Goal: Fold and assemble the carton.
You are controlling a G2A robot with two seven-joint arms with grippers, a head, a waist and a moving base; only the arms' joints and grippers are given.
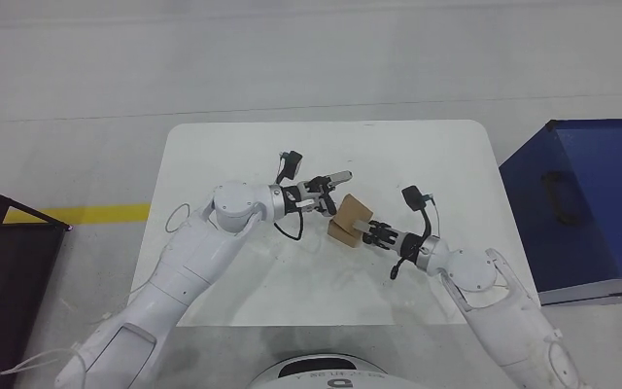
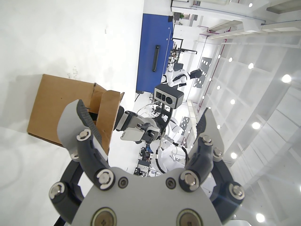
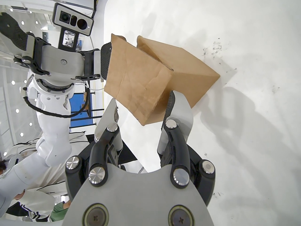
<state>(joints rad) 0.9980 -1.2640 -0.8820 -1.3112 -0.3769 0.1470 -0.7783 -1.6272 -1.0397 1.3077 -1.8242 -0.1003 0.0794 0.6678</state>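
Observation:
A small brown carton [image 1: 348, 220] sits near the middle of the white table [image 1: 243, 282], partly formed, with one large flap [image 3: 134, 81] standing up from its open end. My right gripper [image 3: 143, 105] is part open at the carton's corner below that flap, one pad [image 3: 172, 103] against its side wall. My left gripper [image 2: 143, 118] is open wide. One of its fingers [image 2: 80, 116] rests against the flap's far face. The other finger [image 2: 207, 123] stands free in the air. In the top view the left gripper [image 1: 335, 192] is just behind the carton and the right gripper [image 1: 362, 229] at its near right corner.
A blue bin [image 1: 573, 209] stands on the floor off the table's right edge. A dark frame [image 1: 24, 253] is on the floor to the left. Bare tabletop lies all around the carton, with the most room at the back and the front left.

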